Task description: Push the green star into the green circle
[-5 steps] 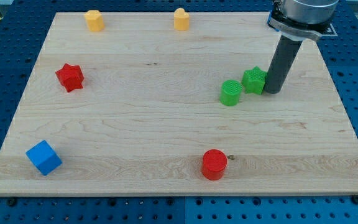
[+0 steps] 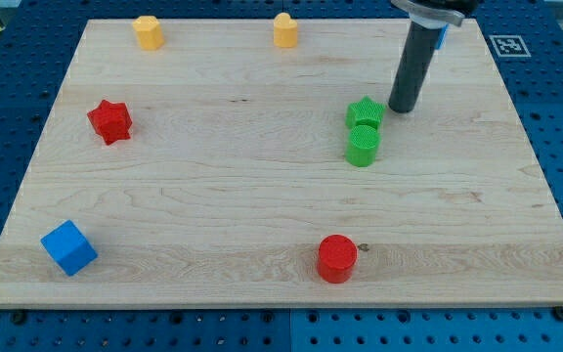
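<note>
The small green star-shaped block (image 2: 365, 112) sits in the right half of the pale wooden surface (image 2: 242, 205), directly above the ribbed green cylinder block (image 2: 363, 146) as the view shows them, the two touching or all but touching. My tip (image 2: 402, 108), the lower end of the straight dark rod, rests on the surface just to the view's right of the green star, with a narrow gap between them. The tool has no jaws to open or close; it is a plain rod and holds nothing.

Elsewhere, a red star-shaped block (image 2: 109, 120) lies toward the view's left and a blue cube (image 2: 68, 246) near the bottom left. A red cylinder block (image 2: 337, 258) lies near the bottom edge, and two yellow blocks (image 2: 148, 31) (image 2: 284, 29) stand along the top edge.
</note>
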Robot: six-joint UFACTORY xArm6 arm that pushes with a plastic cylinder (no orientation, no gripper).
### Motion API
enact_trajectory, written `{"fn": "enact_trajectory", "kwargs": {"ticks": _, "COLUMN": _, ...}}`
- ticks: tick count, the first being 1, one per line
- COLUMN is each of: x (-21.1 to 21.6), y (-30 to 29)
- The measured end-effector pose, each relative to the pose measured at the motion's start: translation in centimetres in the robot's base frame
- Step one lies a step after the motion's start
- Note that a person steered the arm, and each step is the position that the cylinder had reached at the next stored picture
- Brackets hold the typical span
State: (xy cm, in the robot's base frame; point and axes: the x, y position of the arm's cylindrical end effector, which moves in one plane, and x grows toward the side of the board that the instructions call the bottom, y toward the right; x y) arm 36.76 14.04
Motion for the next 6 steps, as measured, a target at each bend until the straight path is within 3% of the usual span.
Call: {"fn": "enact_trajectory", "kwargs": {"ticks": 6, "x": 1.1, "y": -3.0}}
